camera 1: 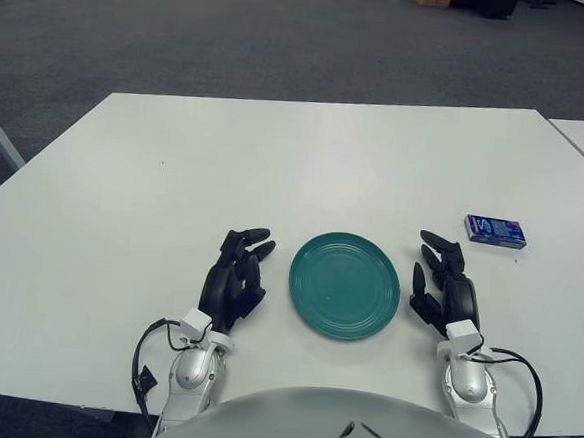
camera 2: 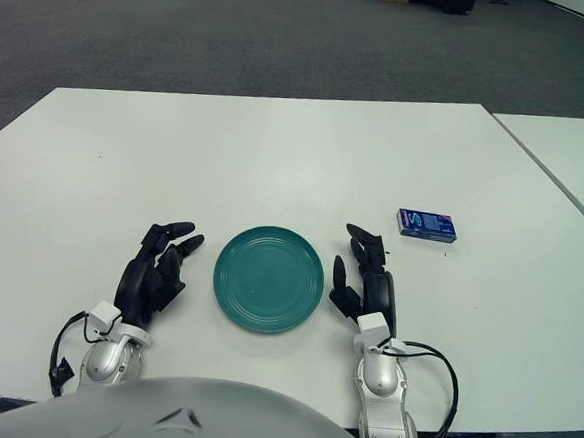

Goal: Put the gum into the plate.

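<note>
The teal plate [camera 1: 345, 285] is sitting near the counter's [camera 1: 276, 158] front edge, the blue gum pack [camera 1: 495, 231] lying toward the right edge. The left hand [camera 1: 236, 278] and right hand [camera 1: 445, 283] are flanking the plate, fingers relaxed, holding nothing.

gum pack [camera 1: 495, 231] print too small, nothing legible

The plate [camera 1: 345, 285] lies on the table [camera 1: 276, 158] between the left hand [camera 1: 235, 280] and the right hand [camera 1: 446, 285]. The gum [camera 1: 495, 231] lies beyond the right hand, to its right.
</note>
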{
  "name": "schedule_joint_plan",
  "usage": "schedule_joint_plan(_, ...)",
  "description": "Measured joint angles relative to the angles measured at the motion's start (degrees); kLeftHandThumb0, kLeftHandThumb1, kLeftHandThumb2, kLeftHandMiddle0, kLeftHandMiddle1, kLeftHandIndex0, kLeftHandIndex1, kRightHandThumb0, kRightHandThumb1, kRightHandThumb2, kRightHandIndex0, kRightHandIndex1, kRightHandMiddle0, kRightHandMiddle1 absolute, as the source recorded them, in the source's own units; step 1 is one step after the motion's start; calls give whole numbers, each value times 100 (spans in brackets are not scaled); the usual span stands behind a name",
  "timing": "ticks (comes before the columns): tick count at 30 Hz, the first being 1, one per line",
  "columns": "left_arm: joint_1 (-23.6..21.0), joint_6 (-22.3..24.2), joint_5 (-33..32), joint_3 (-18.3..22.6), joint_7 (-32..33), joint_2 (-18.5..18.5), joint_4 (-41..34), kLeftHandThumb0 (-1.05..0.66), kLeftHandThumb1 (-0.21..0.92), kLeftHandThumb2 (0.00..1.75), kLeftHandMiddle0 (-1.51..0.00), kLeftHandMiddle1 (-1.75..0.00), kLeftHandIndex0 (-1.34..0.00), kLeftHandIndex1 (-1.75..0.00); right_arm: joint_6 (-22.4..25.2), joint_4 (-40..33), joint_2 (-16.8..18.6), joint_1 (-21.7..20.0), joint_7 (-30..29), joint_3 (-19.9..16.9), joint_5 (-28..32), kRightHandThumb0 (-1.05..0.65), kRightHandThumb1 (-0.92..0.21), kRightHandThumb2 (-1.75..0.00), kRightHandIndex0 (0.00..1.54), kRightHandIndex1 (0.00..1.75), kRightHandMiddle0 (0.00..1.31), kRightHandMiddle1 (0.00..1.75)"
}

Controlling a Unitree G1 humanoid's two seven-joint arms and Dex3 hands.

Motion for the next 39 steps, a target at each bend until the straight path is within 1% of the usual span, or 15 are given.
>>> schedule_joint_plan(9, 4, 0, 0, -5, 0, -1, -4, -78, 92, 81, -42, -56, -17, -112, 0, 0, -1, 1, 0, -1, 2, -84, -92, -86, 43, 0, 0, 88)
schedule_joint_plan(18, 16, 16, -9, -9, 0, -3, -27, -80, 92, 81, -44, -58, -19, -113, 0, -10, -5, 7, 10, 0, 2, -84, -92, -87, 42, 0, 0, 85)
schedule_joint_plan(24, 23, 13, -9, -11, 0, -17, -27, -80, 92, 82, -43, -57, -19, -113, 0, -12, -7, 10, 15, -1, 3, -83, -92, -87, 43, 0, 0, 86)
schedule_joint_plan(31, 16, -89, -3, -20, 0, -63, 36, -80, 92, 82, -43, -57, -18, -113, 14, -46, -14, 12, 41, -14, 22, -83, -92, -86, 44, 1, 0, 83)
schedule_joint_plan(33, 11, -120, 4, -20, 1, -70, 54, -80, 92, 82, -43, -57, -18, -112, 235, -270, -16, 43, 113, -25, 18, -83, -92, -83, 44, 1, 0, 82)
schedule_joint_plan(36, 1, -138, 10, -19, 3, -71, 70, -80, 92, 82, -43, -57, -18, -112, 709, -707, -16, 58, 253, -31, -13, -82, -92, -80, 45, 1, 0, 82)
schedule_joint_plan(39, -10, -141, 15, -20, 4, -78, 72, -80, 92, 81, -43, -58, -17, -112, 1016, -1046, -62, 56, 389, -44, -168, -81, -92, -74, 47, 2, 0, 86)
